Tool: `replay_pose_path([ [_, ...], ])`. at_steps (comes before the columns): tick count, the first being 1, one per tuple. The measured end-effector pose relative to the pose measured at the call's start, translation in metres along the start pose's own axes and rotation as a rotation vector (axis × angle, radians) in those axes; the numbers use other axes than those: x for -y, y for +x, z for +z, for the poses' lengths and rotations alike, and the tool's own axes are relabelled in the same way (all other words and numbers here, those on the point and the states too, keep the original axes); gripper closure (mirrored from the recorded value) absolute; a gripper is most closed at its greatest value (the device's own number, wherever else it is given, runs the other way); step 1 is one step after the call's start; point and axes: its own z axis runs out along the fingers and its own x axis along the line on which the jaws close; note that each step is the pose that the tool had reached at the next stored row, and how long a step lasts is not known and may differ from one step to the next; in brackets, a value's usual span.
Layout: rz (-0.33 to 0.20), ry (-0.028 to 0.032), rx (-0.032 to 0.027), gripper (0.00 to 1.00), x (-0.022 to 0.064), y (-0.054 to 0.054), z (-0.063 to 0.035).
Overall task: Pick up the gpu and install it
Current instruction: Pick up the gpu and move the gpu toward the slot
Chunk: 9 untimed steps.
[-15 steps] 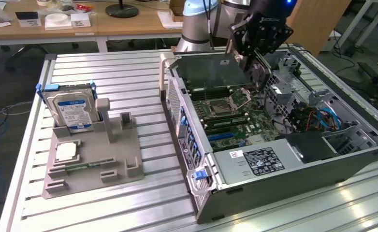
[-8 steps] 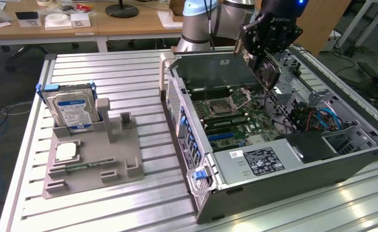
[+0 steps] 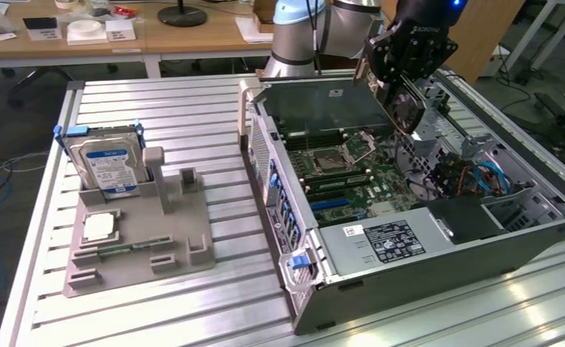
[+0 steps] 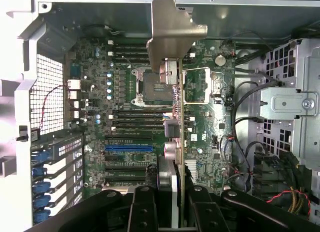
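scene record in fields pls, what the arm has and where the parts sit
pincer: shut on the gpu
gpu: held edge-on over the motherboard
computer case: open, exterior view's right
hard drive: upright in the grey holder, exterior view's left
processor chip: flat on that holder

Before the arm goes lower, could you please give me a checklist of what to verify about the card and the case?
1. Grip: the gripper is closed on the gpu: ok.
2. Computer case open, motherboard exposed: ok.
3. Blue slot empty: ok.
4. The card's edge lined up with a slot: cannot tell.
5. Black cables lie beside the card, not under it: ok.
6. Metal bracket free, touching nothing: cannot tell.
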Motion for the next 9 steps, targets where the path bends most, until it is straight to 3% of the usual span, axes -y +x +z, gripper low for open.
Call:
replay_pose_path([
  [9,0.000,0.0000,0.0000,0.72,0.0000,0.0000,0.0000],
])
